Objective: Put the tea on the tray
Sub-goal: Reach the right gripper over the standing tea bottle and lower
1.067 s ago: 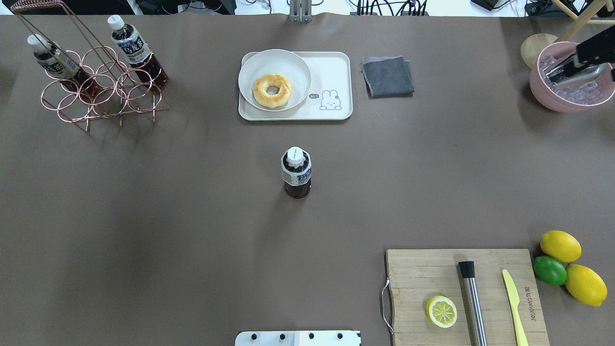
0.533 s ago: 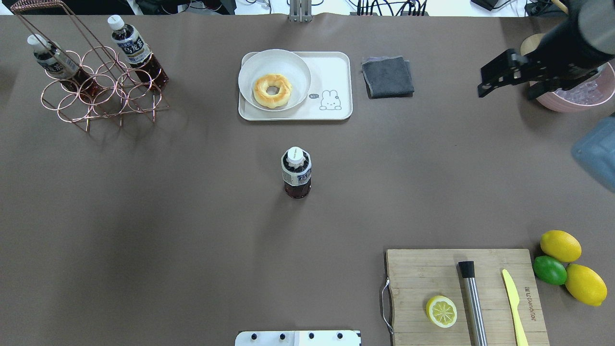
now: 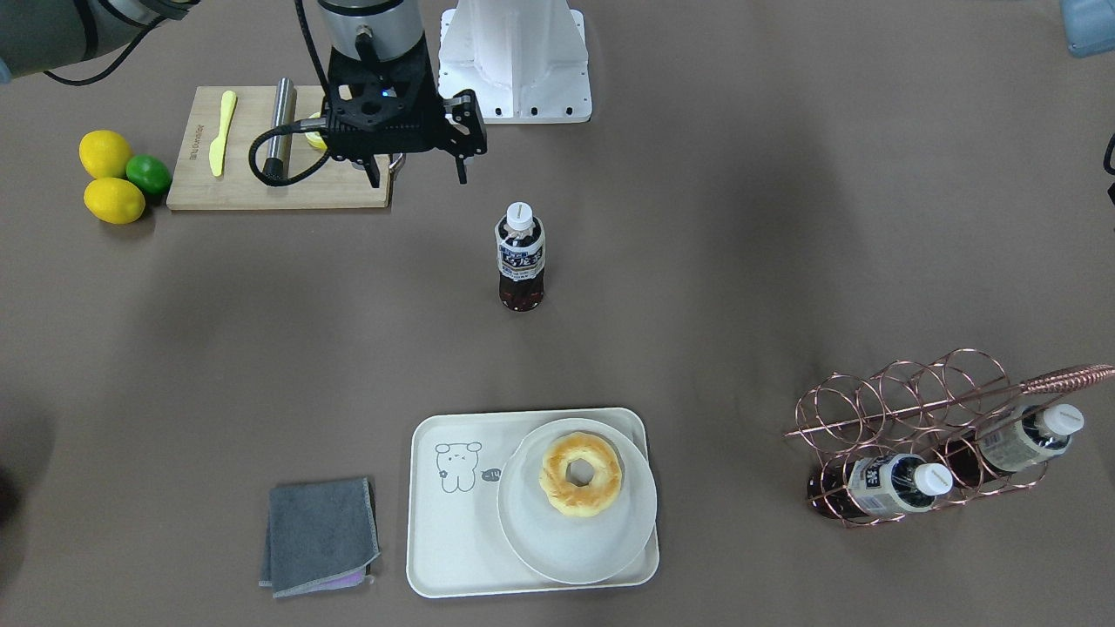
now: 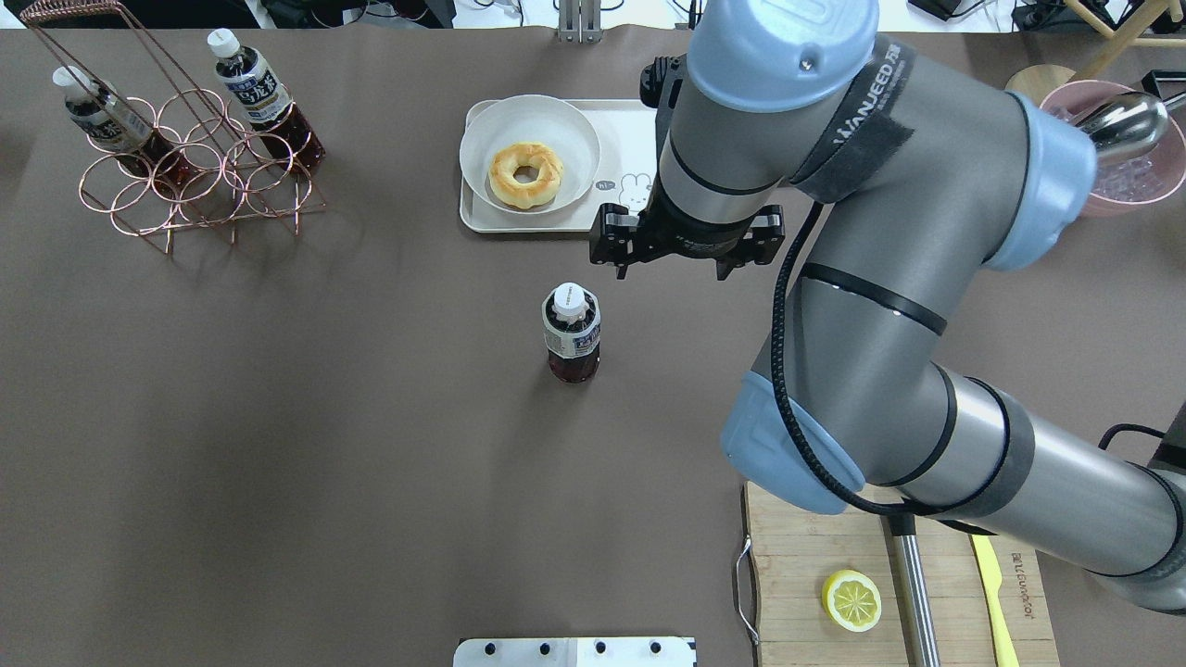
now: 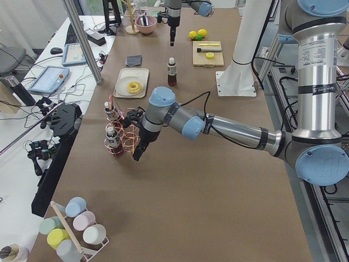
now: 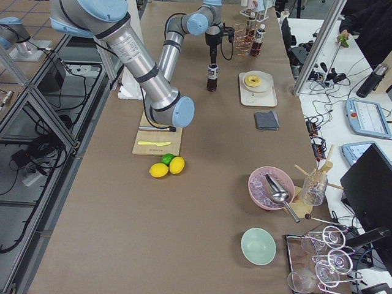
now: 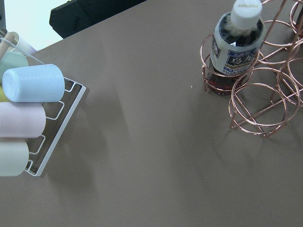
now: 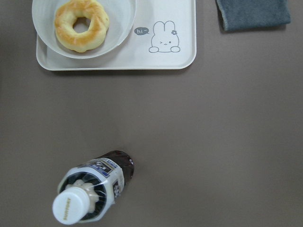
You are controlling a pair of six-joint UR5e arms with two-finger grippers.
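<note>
The tea [image 4: 571, 333] is a small bottle of dark liquid with a white cap. It stands upright in the middle of the table, apart from everything, and also shows in the front view [image 3: 520, 257] and the right wrist view [image 8: 92, 191]. The cream tray [image 4: 623, 171] lies beyond it [image 3: 453, 531] [image 8: 165, 28]. My right gripper [image 3: 418, 172] hangs open and empty high over the table, just right of the tea. My left gripper [image 5: 137, 154] is beside the copper rack; it is open.
A white plate with a doughnut [image 4: 526, 171] fills the tray's left half. A copper rack [image 4: 185, 162] holds two more bottles. There is a grey cloth [image 3: 318, 535], a cutting board [image 4: 806, 556] with lemon half and knife, lemons and lime [image 3: 113, 174], and a pink ice bowl [image 4: 1144, 181].
My right arm has swung in from the table's far right edge to above the spot just right of the tea. The tea has not moved.
</note>
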